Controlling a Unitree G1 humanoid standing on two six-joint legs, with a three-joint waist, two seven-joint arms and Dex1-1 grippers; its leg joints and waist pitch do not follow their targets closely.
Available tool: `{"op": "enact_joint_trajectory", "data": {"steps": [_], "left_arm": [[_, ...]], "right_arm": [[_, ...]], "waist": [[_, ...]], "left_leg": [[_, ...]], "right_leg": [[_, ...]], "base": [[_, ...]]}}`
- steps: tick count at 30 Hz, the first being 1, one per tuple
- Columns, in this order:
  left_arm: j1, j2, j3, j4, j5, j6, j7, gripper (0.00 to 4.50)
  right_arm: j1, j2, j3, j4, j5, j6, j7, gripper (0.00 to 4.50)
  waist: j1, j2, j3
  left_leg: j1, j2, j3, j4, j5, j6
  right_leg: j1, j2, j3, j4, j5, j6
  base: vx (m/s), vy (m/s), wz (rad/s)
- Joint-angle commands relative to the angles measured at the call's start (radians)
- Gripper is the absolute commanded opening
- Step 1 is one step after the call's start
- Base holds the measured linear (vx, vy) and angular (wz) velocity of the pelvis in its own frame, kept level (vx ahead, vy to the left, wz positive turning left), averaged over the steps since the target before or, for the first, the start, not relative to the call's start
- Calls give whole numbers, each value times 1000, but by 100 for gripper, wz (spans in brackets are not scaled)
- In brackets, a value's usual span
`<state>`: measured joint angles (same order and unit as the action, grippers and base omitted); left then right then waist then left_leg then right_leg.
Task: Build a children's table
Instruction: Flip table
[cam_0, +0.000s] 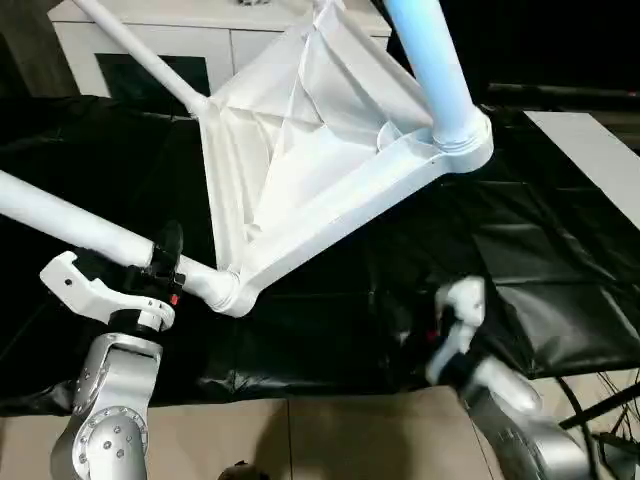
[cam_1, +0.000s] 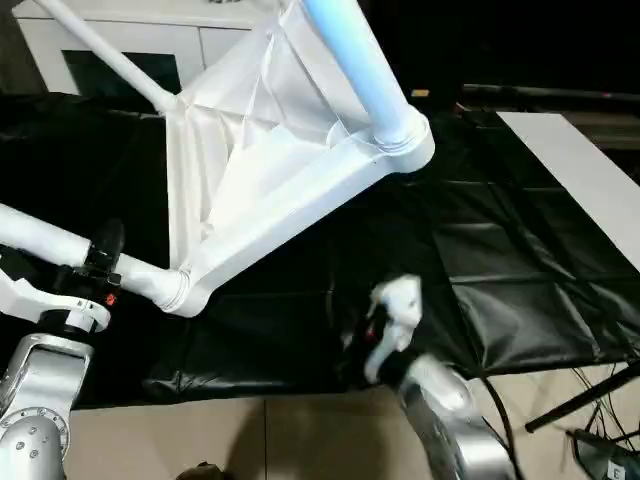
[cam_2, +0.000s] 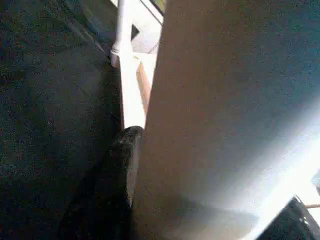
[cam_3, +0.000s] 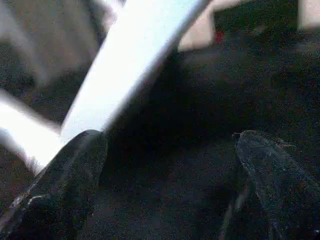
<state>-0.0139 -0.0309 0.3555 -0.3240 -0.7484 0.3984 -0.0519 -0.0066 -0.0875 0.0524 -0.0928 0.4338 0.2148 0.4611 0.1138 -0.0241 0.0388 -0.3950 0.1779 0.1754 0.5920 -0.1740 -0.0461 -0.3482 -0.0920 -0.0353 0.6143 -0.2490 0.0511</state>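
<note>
Silver forearms lowest in view, left pincer (cam_0: 168, 262) pinching a white leg (cam_0: 70, 222) of the upturned children's table (cam_0: 300, 150) on the black-covered worktop (cam_0: 520, 250), right pincer (cam_3: 170, 180) spread, empty.

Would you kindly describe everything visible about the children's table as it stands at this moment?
The children's table is all white, glossy plastic. It is tipped up at an angle over the black sheet, its ribbed underside facing the camera. Round legs sit in collared sockets at its rounded corners; three are visible: one toward the cabinet, one rising past the top edge, and one low at the left. The left gripper is clamped on that low leg near its socket. The right gripper hangs open, holding nothing.
</note>
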Motion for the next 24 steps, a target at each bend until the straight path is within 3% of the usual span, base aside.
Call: {"op": "enact_joint_trajectory", "data": {"steps": [1,3,4,6,7,9,11,14,17,20,21,24], "left_arm": [[-35,-26,-34,-47,-85,23,14,208],[-36,-23,-37,-47,-92,24,20,208],[-36,-23,-42,-47,-96,25,21,208],[-36,-24,-44,-47,-97,27,25,208],[-36,-24,-44,-47,-97,27,25,208],[-38,-22,-47,-45,-97,28,25,208],[-38,-21,-46,-45,-96,29,24,208],[-37,-29,-41,-54,-90,39,21,208],[-35,-32,-47,-61,-86,48,22,208],[-33,-29,-53,-62,-85,47,23,208],[-31,-27,-57,-64,-83,45,23,208],[-29,-26,-57,-68,-78,46,20,208]], "right_arm": [[-45,42,-50,55,45,-26,-52,450],[-57,54,-56,68,50,-30,-60,450],[-80,73,-61,89,84,-21,-46,450],[-107,92,-65,111,117,-9,-22,450],[-107,92,-65,111,117,-9,-22,450],[-161,124,-77,153,186,27,23,450],[-188,130,-75,180,180,29,29,450],[-299,168,-97,321,113,-10,-33,450],[-375,198,-120,409,122,-22,-52,450],[-409,209,-126,443,141,-26,-56,450],[-435,217,-135,466,157,-29,-59,434],[-483,235,-182,523,182,-21,-67,417]], "waist": [[-7,12,-51],[-6,13,-52],[-5,19,-53],[-5,19,-55],[-8,17,-55],[-10,11,-53],[-9,15,-54],[-14,15,-53],[-13,16,-56],[-9,14,-60],[-8,10,-60],[-6,13,-60]], "left_leg": [[31,47,-23,-82,-215,-47],[32,46,-22,-78,-187,-48],[32,46,-22,-76,-175,-50],[31,44,-23,-75,-155,-50],[30,43,-23,-76,-163,-51],[29,44,-21,-78,-188,-44],[31,45,-23,-78,-180,-45],[31,45,-19,-80,-179,-64],[32,46,-18,-78,-168,-69],[31,43,-18,-72,-112,-60],[31,42,-17,-72,-107,-57],[32,43,-16,-72,-116,-49]], "right_leg": [[10,-35,27,-60,67,-124],[12,-33,26,-57,104,-119],[12,-32,26,-56,123,-115],[16,-30,24,-53,168,-108],[17,-31,23,-52,172,-110],[16,-31,24,-55,139,-114],[17,-33,24,-54,133,-116],[11,-35,23,-54,92,-136],[12,-34,24,-51,107,-135],[16,-32,22,-45,191,-124],[17,-32,22,-45,198,-122],[16,-33,22,-46,181,-119]], "base": [[0,0,0],[0,0,0],[0,0,0],[0,0,0],[0,0,0],[0,0,0],[0,0,0],[0,0,0],[0,0,0],[0,0,0],[0,0,0],[0,0,0]]}}
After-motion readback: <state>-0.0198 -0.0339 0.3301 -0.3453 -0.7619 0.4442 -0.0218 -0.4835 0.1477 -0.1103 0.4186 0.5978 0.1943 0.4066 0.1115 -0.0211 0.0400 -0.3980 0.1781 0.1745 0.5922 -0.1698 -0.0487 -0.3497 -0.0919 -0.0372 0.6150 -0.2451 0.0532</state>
